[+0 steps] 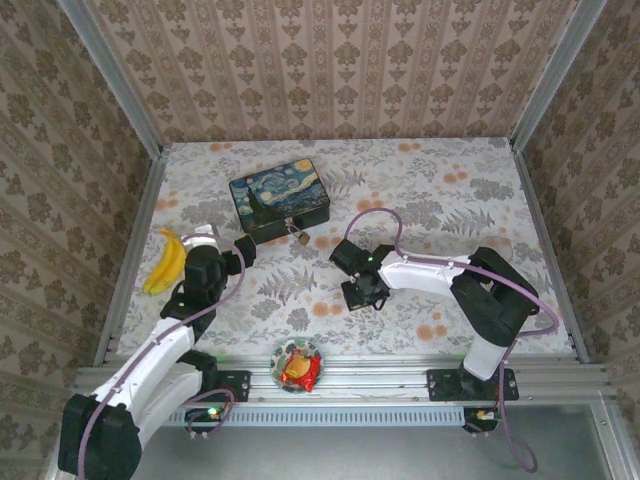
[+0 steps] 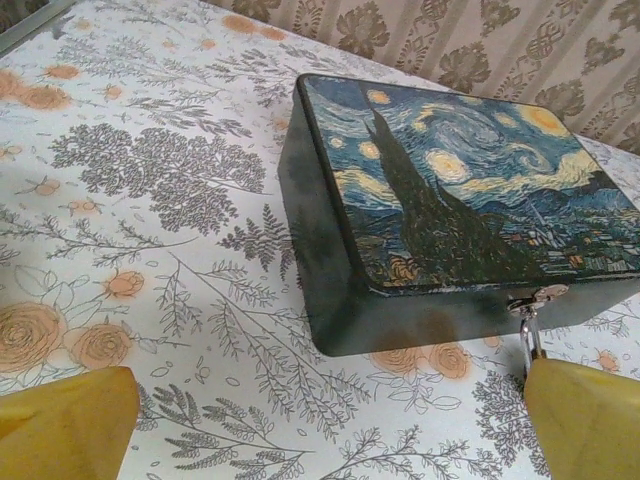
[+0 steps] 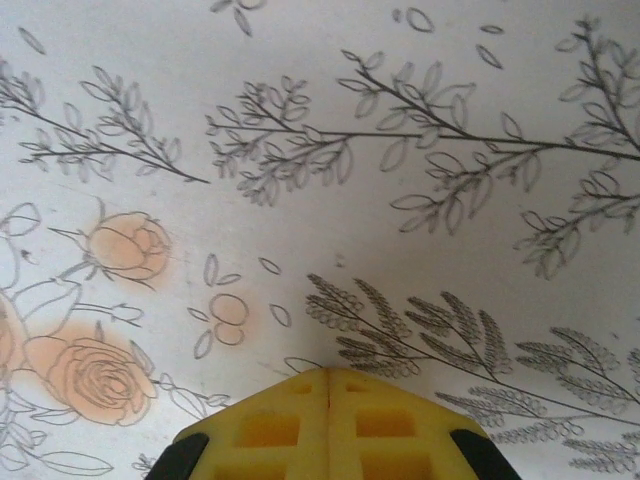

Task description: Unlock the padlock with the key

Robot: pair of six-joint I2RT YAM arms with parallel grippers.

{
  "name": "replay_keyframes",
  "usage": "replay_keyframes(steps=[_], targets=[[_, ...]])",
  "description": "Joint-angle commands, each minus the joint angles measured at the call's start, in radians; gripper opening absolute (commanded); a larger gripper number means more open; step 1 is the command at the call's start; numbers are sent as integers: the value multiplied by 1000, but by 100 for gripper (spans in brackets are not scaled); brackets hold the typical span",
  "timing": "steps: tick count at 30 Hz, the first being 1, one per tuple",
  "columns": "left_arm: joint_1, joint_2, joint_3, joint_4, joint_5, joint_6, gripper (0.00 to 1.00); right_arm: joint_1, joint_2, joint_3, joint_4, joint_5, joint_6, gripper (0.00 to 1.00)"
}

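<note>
The tiny brass padlock [image 1: 301, 237] hangs from the latch on the front of a painted tin box [image 1: 277, 197]. In the left wrist view its thin silvery shackle [image 2: 530, 332] shows just above my right finger [image 2: 585, 415], below the tin [image 2: 450, 190]. My left gripper [image 1: 226, 246] [image 2: 325, 440] is open, just in front of the tin's near left corner, with bare tablecloth between its fingers. My right gripper [image 1: 362, 291] [image 3: 329, 378] is shut, tips down on the tablecloth to the right of the tin. Its yellow pads meet flat. The key is hidden.
A banana [image 1: 167, 262] lies at the left edge of the table. A small bowl [image 1: 298, 366] of wrapped snacks sits on the front rail between the arm bases. Wallpapered walls close in three sides. The floral cloth [image 1: 450, 200] covers the table.
</note>
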Motion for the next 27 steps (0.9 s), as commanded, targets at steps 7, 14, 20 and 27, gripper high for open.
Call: replay_keyframes(steps=[7, 14, 20, 27], targets=[[31, -28, 89, -85, 47, -41, 100, 18, -110, 4, 35, 8, -13, 0], [147, -17, 159, -288, 128, -81, 100, 18, -160, 15, -15, 58, -5, 0], [285, 36, 304, -750, 179, -98, 100, 11, -196, 18, -45, 136, 24, 13], [423, 173, 333, -915, 319, -99, 99, -76, -278, -56, 9, 184, 55, 37]])
